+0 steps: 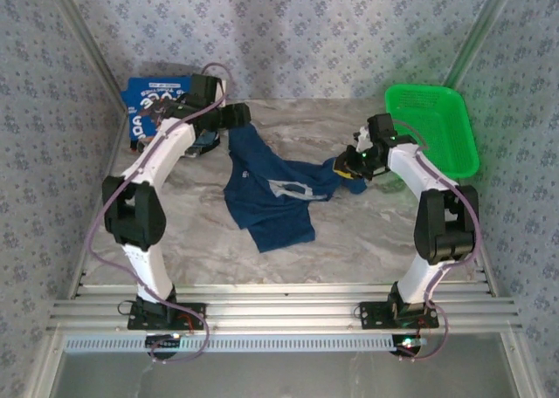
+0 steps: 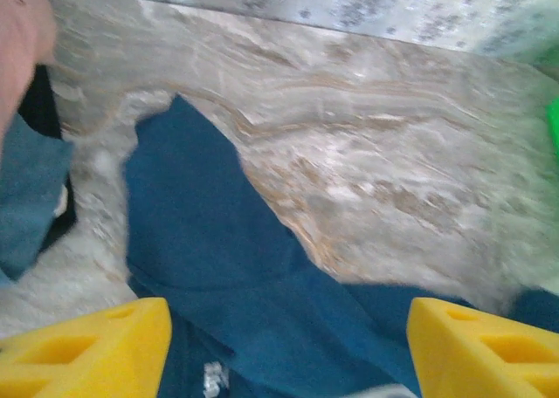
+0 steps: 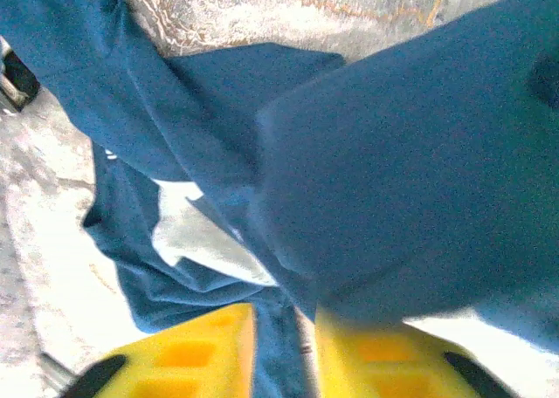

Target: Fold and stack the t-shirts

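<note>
- The basket [image 1: 434, 129] sits at the far-right corner of the table [image 1: 376, 236], just right of the right arm and apart from both shirts.
- The blue shirt [image 1: 155, 99] lies in the far-left corner against the walls [image 1: 52, 110]. Its white lettering faces up, and the left arm crosses its right part.
- The navy shirt [image 1: 275, 193] lies crumpled mid-table, between the two arms, with its pale print [image 1: 289, 188] showing near its middle.
- Bare table is open near and right of the navy shirt, up to the rail [image 1: 279, 311] at the near edge. Walls close off the left, far and right sides.
- The navy shirt's long axis runs from its far-left end, by the left tool, down to a near hem at mid-table. A second arm of cloth reaches right to the right tool.
- The left tool [image 2: 286, 353] is spread wide, and navy cloth lies well below its fingers without being pinched.
- The right tool [image 1: 348, 168] has its fingers nearly together but opening, letting go of the navy shirt at its right end.
</note>
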You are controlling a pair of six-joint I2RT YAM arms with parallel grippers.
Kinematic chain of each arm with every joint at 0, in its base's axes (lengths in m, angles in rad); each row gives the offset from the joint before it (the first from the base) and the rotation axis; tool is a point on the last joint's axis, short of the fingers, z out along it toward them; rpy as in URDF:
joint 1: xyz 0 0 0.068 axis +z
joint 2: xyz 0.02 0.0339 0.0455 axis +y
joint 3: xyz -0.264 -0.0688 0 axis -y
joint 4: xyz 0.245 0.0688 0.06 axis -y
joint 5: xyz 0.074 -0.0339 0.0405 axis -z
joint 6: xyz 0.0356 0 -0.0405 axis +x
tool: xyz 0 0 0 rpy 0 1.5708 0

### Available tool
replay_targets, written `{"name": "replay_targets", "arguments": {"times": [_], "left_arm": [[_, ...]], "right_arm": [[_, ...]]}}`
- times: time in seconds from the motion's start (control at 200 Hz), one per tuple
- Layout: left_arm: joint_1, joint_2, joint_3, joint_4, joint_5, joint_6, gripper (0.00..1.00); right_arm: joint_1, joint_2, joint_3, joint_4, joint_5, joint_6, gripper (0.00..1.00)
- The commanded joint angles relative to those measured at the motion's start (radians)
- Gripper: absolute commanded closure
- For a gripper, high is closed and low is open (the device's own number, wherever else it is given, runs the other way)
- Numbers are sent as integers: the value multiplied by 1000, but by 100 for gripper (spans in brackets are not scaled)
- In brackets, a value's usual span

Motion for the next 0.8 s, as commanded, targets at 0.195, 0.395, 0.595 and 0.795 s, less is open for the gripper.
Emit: {"name": "replay_targets", "arguments": {"times": [0.195, 0.395, 0.595, 0.795], "left_arm": [[-166, -453, -452, -241, 193, -301, 24], [-290, -552, -785, -100, 184, -471, 27], [-330, -444, -903, 132, 208, -534, 30], [-349, -281, -889, 260, 213, -538, 35]], "right_arm": [[-34, -74, 19, -83, 63, -149, 26], [-33, -225, -44, -102, 75, -214, 16], [0, -290, -150, -82, -69, -216, 14], [126, -213, -208, -120, -98, -262, 18]]}}
